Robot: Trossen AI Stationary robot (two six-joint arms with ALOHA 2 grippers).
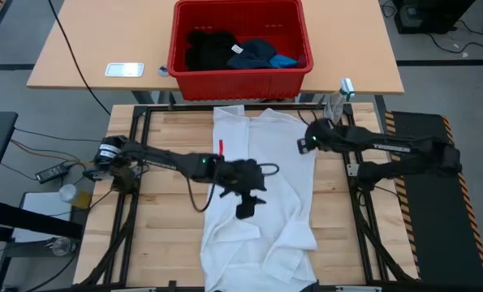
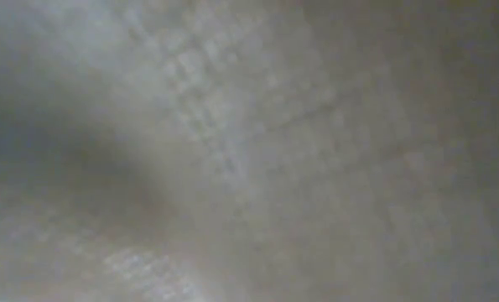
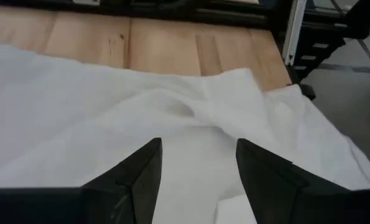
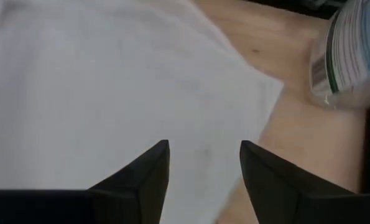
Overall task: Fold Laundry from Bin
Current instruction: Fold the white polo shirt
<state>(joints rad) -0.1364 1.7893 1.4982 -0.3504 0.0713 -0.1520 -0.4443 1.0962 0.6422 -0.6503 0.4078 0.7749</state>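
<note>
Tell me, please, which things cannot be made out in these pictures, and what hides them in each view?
- Low view: everything; pale cloth covers the lens, only blurred weave shows.
- High view: near end of the large white cloth garment, cut by the picture's edge.
- High view: the clothes in the red ribbed plastic bin lie heaped; which are black, navy or blue is unsure.
- High view: the left gripper hides the cloth beneath it.
- Right wrist view: a clear container, blurred and cut off.

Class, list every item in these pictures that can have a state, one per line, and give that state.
white garment: spread on the wooden table, wrinkled, unfolded.
red bin: upright on the far table, holding dark and blue clothes.
black garment: bunched in the bin.
left gripper: open, above the white garment.
right gripper: open, over the garment's edge.
</note>
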